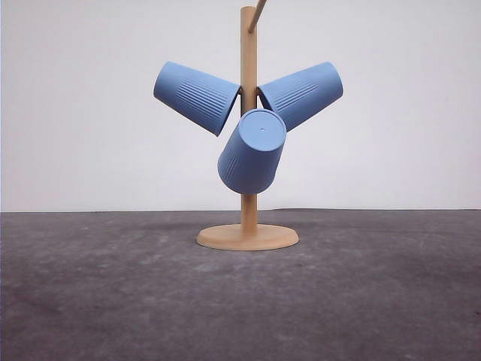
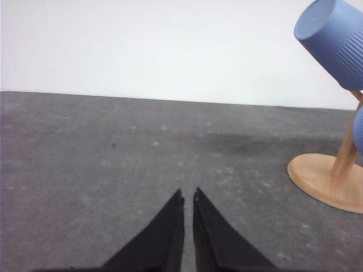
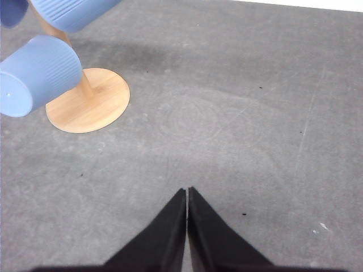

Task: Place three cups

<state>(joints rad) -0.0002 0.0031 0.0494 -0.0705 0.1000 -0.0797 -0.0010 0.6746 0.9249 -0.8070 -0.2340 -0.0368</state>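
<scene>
Counting three blue cups, all hung mouth-in on the one wooden stand at the middle of the front view. Left cup sat upper left of the post, base pointing up and left. Right cup mirrored it at upper right. Front cup hung lower, centre, base toward the camera. One bare peg stuck out at the top of the post, upper centre of the frame.

Two grippers. Left gripper was at bottom centre of the left wrist view, fingers nearly together with a thin slit between the tips, nothing held. The stand base was at the right edge of that frame, well apart from the tips, with one cup at upper right and a sliver of another at the right edge.

Right gripper was at bottom centre of the right wrist view, tips touching, nothing held. The stand base was at upper left of that frame, well apart from the tips, with the front cup at the left edge and parts of two more along the top left.

Grey mat was bare on both sides of the stand and across the foreground. Its far edge met the white wall just behind the stand base.
</scene>
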